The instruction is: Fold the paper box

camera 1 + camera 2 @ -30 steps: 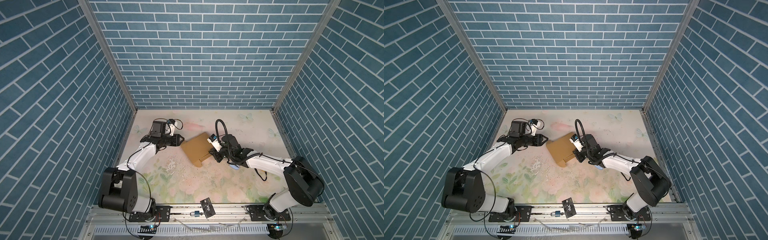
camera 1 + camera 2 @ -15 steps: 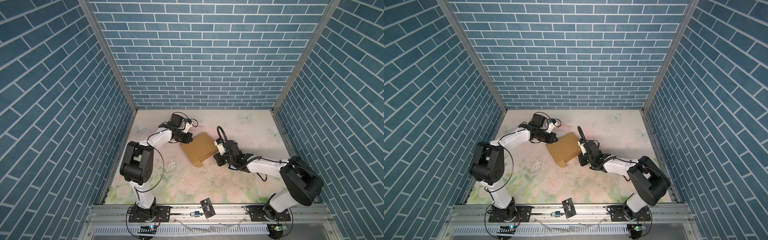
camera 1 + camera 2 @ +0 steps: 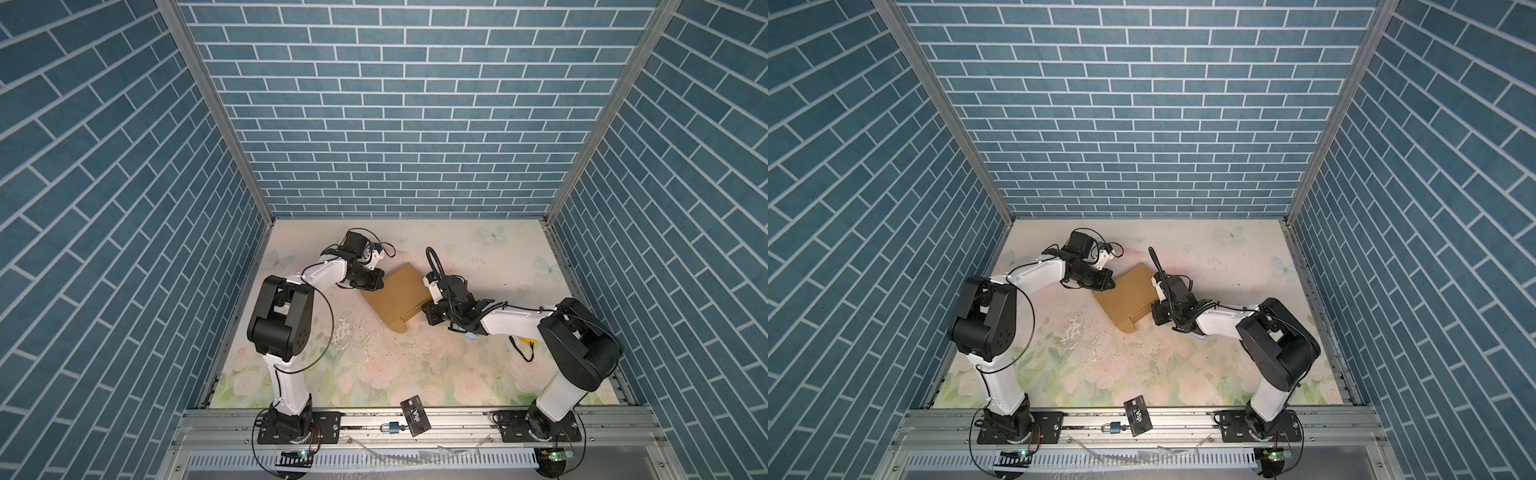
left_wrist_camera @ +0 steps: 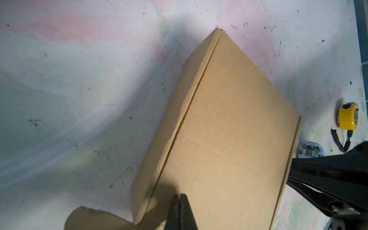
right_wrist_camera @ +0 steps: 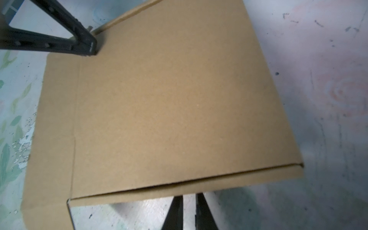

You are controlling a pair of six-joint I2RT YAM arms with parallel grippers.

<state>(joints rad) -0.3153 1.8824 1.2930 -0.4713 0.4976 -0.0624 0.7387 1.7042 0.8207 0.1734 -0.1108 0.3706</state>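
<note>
my left pincer [image 4: 180, 197] has just shut, pinning the lid of the paper box [image 4: 229, 129]. my right pincer [image 5: 189, 199], barely ajar, holds nothing.

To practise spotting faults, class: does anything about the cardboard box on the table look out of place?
Yes: the paper box looks closed, but a rounded flap sticks out flat on the table at its near corner, untucked.

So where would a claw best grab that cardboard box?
Probably the flap jutting from the paper box along its near-left edge, coming low from the front. It is one thin sheet; the closed body lies flat and looks too wide.
</note>
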